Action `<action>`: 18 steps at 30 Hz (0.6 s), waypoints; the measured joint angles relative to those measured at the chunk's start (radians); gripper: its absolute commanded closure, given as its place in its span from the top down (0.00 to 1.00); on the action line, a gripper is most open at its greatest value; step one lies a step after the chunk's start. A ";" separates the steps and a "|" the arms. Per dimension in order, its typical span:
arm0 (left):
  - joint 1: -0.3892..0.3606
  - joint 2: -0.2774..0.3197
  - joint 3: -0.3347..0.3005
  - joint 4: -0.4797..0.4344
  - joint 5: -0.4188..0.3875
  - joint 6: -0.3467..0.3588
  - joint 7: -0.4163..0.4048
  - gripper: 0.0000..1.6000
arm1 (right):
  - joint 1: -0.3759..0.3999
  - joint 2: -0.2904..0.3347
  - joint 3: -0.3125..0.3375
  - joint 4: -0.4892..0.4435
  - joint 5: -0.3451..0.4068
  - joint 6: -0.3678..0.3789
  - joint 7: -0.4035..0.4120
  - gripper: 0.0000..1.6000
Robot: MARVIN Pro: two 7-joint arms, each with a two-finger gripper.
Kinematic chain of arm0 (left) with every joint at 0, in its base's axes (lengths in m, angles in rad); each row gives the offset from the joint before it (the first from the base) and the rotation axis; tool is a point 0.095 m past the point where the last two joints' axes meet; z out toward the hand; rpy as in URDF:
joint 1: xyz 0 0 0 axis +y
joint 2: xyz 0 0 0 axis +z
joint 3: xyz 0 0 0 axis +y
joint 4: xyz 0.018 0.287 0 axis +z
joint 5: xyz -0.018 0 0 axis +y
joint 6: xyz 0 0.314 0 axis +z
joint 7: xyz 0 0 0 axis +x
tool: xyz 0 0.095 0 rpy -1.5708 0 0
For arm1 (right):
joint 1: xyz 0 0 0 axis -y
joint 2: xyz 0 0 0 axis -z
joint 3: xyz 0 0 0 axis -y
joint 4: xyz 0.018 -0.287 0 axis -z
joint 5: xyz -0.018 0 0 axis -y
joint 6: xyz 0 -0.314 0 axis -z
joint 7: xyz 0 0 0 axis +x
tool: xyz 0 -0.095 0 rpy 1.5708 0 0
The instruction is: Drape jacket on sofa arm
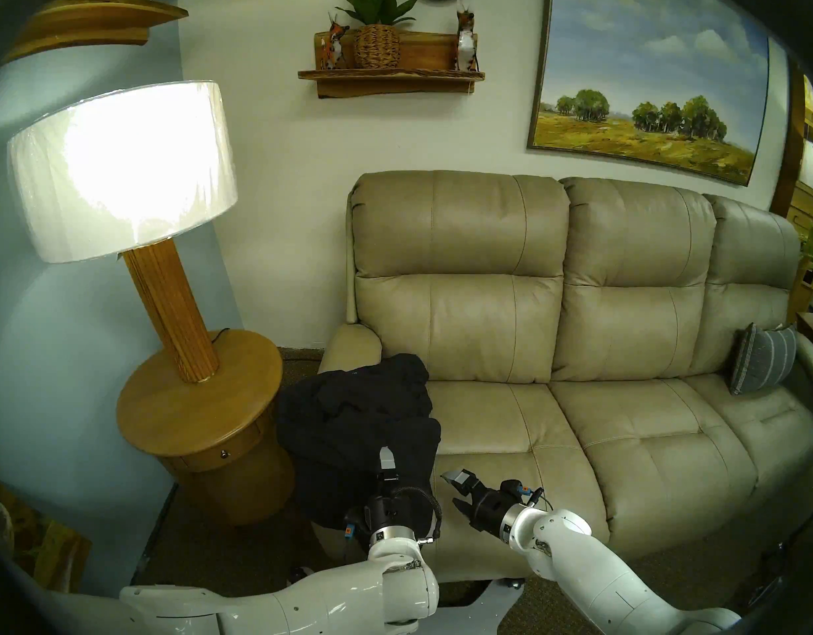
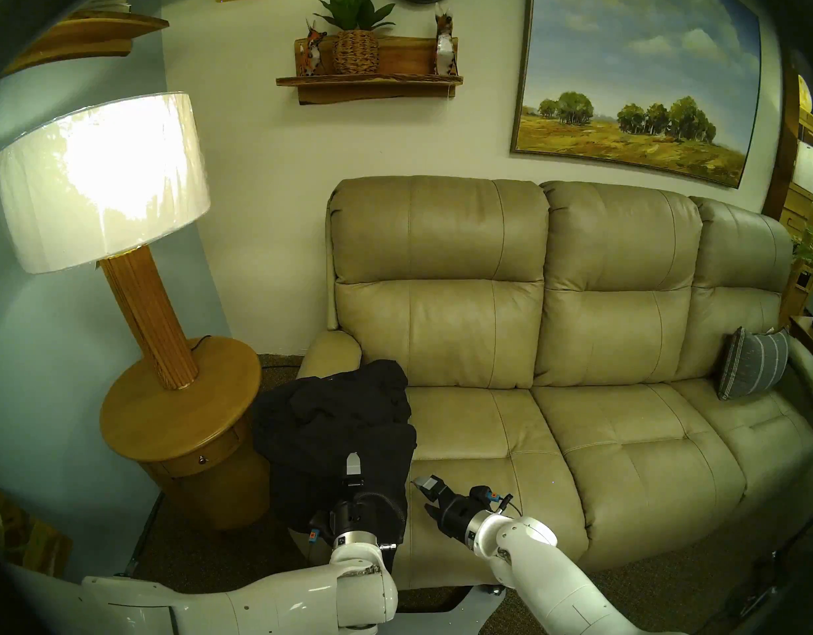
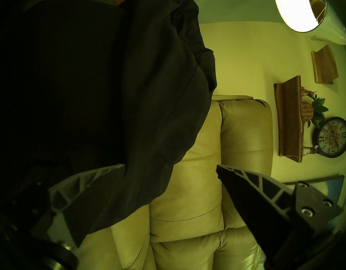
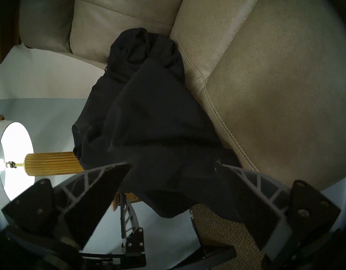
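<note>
Most of the work appears complete: we find the black jacket point(image 1: 358, 418) lying over the tan sofa arm point(image 1: 349, 345) at centre-left of the head view, bunched toward the backrest end and hanging down the outer side next to the round wooden side table point(image 1: 198, 405). We note the rear of the armrest remains bare. The left gripper point(image 1: 386, 460) sits low in the frame in front of the hanging cloth; in its wrist view the fingers stand apart, one in front of a fold, with no fabric clamped that we can see. The right gripper point(image 1: 455, 487) hovers beside the jacket's lower edge, above the seat cushion's front, fingers spread and empty. In our judgement only withdrawal, perhaps some smoothing, remains.
</note>
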 measured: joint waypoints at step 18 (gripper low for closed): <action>0.047 0.083 -0.024 -0.036 0.000 0.000 0.000 1.00 | 0.000 -0.005 0.000 0.001 0.001 -0.008 0.000 1.00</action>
